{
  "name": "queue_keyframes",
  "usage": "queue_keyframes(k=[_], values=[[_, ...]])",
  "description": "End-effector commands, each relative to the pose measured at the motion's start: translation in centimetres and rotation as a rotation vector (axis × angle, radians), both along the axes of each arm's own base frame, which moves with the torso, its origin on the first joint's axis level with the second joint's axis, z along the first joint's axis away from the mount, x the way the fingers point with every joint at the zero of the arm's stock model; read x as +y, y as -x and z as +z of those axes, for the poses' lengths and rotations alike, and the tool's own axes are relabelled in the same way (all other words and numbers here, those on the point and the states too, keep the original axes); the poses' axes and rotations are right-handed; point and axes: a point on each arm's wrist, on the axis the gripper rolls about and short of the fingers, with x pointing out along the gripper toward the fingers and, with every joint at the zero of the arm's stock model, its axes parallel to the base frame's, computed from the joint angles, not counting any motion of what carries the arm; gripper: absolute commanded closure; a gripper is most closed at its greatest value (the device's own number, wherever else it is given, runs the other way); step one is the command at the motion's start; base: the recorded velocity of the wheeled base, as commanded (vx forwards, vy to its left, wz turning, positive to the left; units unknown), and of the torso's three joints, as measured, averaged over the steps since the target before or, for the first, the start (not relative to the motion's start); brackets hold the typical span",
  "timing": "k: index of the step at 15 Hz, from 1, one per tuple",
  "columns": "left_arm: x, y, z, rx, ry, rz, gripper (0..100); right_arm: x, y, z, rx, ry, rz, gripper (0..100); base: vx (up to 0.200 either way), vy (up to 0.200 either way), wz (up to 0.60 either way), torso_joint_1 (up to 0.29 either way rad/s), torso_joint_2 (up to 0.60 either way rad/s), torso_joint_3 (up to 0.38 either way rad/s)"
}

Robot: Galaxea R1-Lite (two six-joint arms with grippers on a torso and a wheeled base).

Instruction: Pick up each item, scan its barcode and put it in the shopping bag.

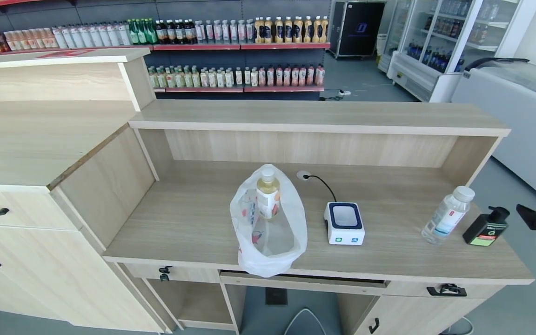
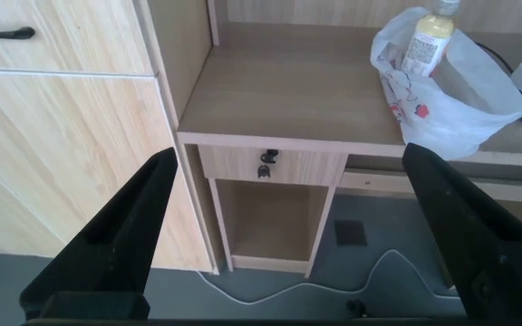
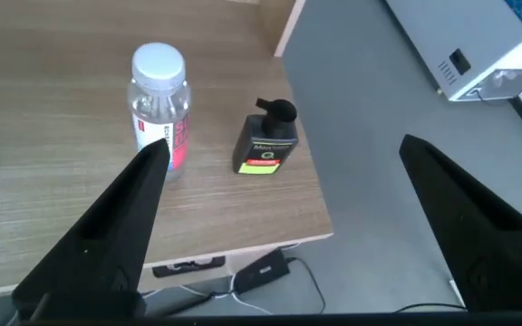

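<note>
Clearly the next pick falls to the right arm. The right gripper hangs off the right end of the counter, over the floor, with its two fingers spread wide and nothing between them. From there both remaining items lie inward, toward the middle of the counter. The black pump bottle is nearest, close to the counter's right edge. The water bottle stands just beside it, on the side toward the scanner.

Both stand upright on their bases, so their long axes run vertically. A grasp from the side, across the body, looks the likelier approach. The wrist looks down on them from above and outside, so the gripper would have to travel inward and lower.

The scanner sits between those two items and the shopping bag, which stands open near the counter's front edge. The bag already holds one drink bottle, upright inside it. Anything picked would pass over the scanner on its way to the bag.

The left gripper is low, in front of the counter's left part and facing the drawer and the open shelf beneath it. It too is spread open and carries nothing. It is well apart from the pump bottle and the water bottle, with the bag between
</note>
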Motion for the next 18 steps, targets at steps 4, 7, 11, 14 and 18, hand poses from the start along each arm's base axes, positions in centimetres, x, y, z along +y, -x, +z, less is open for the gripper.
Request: queue_keyframes(k=[4, 7, 11, 14, 18], values=[[0.0, 0.0, 0.0, -0.001, 0.0, 0.0, 0, -1.1, -3.5, -4.6, 0.03, -0.144, 0.108, 0, 0.0, 0.0, 0.0, 0.0, 0.0, 0.0], [0.0, 0.0, 0.0, -0.001, 0.0, 0.0, 0, -1.7, -4.9, -7.0, 0.053, -0.112, 0.132, 0, 0.0, 0.0, 0.0, 0.0, 0.0, 0.0], [0.0, 0.0, 0.0, -0.001, 0.0, 0.0, 0, -2.2, -5.9, -8.3, 0.056, -0.075, 0.14, 0, 0.0, 0.0, 0.0, 0.0, 0.0, 0.0], [0.0, 0.0, 0.0, -0.001, 0.0, 0.0, 0, -2.4, -6.4, -9.1, 0.073, -0.056, 0.144, 0, 0.0, 0.0, 0.0, 0.0, 0.0, 0.0], [0.0, 0.0, 0.0, -0.001, 0.0, 0.0, 0, -2.9, -7.3, -9.2, 0.048, -0.031, 0.141, 0, 0.0, 0.0, 0.0, 0.0, 0.0, 0.0]])
